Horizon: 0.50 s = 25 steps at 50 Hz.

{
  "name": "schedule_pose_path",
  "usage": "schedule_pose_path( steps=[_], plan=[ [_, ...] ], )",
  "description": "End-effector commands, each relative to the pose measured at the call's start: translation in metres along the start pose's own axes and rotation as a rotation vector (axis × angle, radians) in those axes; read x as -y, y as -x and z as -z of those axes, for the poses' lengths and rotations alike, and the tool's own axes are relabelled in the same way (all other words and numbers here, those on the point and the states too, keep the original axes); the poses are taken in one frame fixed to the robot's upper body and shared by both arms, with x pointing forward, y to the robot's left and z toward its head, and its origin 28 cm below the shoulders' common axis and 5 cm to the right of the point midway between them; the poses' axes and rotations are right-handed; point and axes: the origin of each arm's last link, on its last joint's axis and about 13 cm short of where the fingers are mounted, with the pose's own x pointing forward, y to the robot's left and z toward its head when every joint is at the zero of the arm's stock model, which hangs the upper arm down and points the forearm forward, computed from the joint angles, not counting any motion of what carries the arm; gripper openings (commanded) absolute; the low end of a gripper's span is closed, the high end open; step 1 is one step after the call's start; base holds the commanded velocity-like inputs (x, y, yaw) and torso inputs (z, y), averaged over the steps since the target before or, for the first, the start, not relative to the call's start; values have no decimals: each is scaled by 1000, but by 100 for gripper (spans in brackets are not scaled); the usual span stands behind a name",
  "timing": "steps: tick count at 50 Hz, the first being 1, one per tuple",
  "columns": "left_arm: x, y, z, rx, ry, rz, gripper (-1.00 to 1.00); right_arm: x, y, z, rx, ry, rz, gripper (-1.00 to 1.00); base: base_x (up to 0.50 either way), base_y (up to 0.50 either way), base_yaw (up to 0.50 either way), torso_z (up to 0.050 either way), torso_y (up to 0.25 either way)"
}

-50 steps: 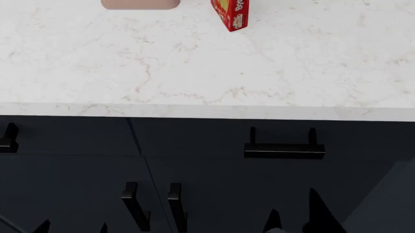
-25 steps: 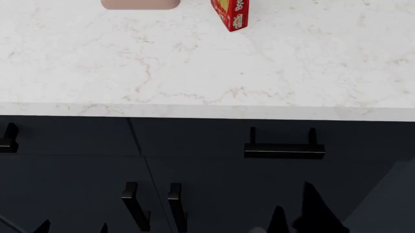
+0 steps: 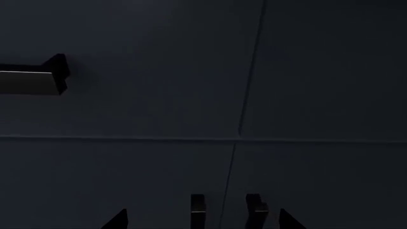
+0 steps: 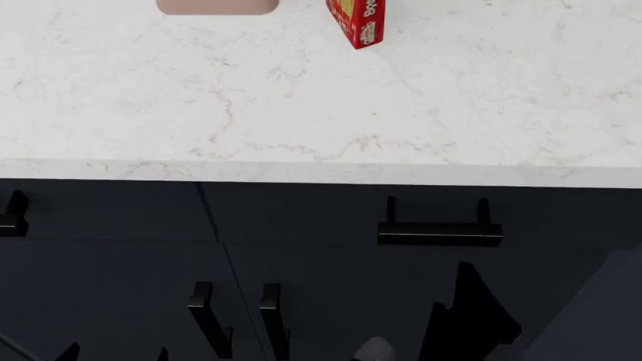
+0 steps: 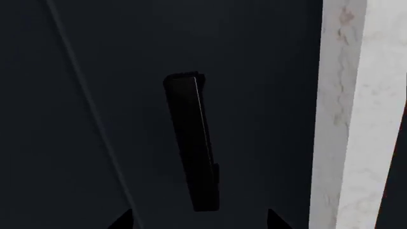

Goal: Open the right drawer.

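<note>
The right drawer (image 4: 422,214) is seen shut, under the marble surface (image 4: 321,113), its bar handle (image 4: 440,233) untouched. At 6 o'clock of the handle, the right end effector (image 4: 453,312) is spread. The left end effector (image 4: 110,352) is cut off, apparently spread. A red box (image 4: 356,21) is partly cropped.

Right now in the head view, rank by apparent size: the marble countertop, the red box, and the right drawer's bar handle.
1. Marble countertop, by far the largest.
2. Right drawer's bar handle.
3. Red box, partly cut off by the frame and farther away, so its rank is unsure.
</note>
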Motion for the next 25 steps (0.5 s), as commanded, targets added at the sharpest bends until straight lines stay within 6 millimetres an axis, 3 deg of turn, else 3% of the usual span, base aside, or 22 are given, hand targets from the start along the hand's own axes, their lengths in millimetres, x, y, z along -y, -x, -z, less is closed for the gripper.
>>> schedule_pose_path(
  steps=[1,25],
  plan=[
    [0,1,0,-2,-3,2,100,-3,-17,1,28,90,6,100,0,0,0,0,0],
    [1,0,2,-11,-8,5,100,-9,-34,0,84,265,34,100,0,0,0,0,0]
  ],
)
